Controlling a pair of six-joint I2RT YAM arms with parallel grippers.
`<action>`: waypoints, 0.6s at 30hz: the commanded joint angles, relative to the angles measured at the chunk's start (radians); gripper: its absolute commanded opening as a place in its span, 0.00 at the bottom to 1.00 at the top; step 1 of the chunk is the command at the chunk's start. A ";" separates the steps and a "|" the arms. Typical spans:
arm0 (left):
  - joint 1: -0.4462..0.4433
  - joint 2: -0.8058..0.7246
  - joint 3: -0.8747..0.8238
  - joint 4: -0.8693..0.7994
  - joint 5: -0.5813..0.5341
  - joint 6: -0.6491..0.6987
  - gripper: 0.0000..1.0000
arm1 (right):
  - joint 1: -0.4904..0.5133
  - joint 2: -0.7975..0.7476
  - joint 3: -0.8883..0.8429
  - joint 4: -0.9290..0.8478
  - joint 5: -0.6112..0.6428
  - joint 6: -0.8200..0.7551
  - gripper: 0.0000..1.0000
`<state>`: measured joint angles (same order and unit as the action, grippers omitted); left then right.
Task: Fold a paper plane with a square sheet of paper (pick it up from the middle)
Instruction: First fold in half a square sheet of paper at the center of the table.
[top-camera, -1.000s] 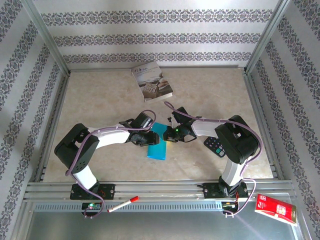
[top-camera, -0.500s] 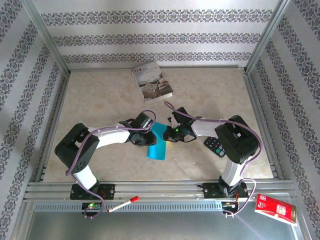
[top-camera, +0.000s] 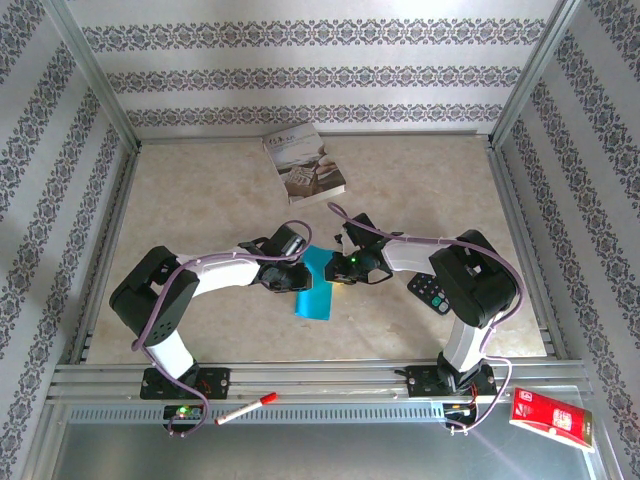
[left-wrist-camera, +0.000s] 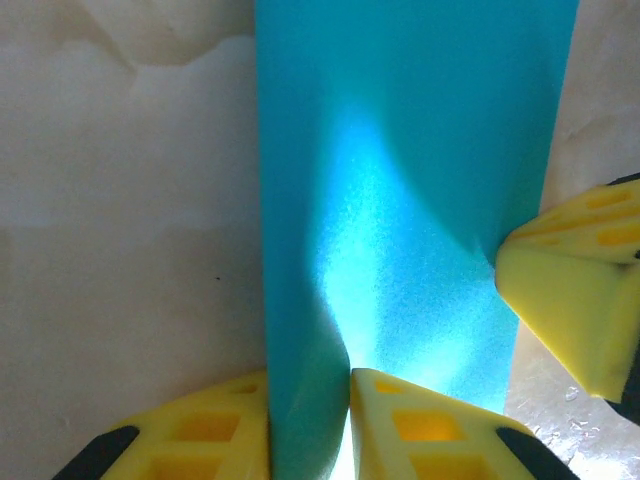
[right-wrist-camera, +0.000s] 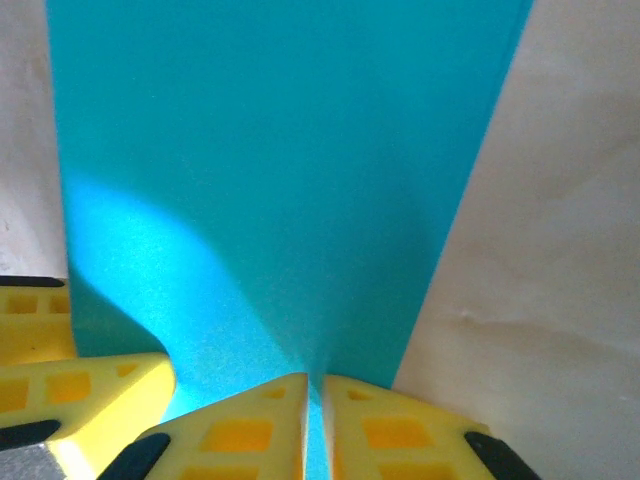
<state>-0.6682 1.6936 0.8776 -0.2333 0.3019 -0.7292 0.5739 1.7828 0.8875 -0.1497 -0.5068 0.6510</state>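
Early stage: sheet pinched from both sides
Left fingers (top-camera: 298, 279) nip the square sheet of paper (top-camera: 316, 297), a narrow strip lying mid-bench (top-camera: 420, 190). Right fingers (top-camera: 338, 268), nearly closed, clamp its other edge. Nose and wing folds apparently remain.

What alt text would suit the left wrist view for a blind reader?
A strip of teal paper runs up a beige table, its near edge pinched between the yellow fingers of the left pincer. Another yellow finger meets its right edge.
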 joint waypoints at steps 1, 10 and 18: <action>-0.004 0.036 -0.010 -0.054 -0.017 0.019 0.24 | -0.005 -0.013 0.017 -0.060 0.016 -0.010 0.18; -0.004 0.038 -0.019 -0.048 -0.021 0.021 0.23 | -0.105 -0.168 0.013 -0.117 0.024 -0.025 0.21; -0.004 0.041 -0.019 -0.048 -0.019 0.021 0.21 | -0.141 -0.175 0.008 -0.145 0.076 -0.051 0.21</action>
<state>-0.6682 1.6951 0.8776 -0.2337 0.2981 -0.7288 0.4335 1.6100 0.8928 -0.2600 -0.4610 0.6254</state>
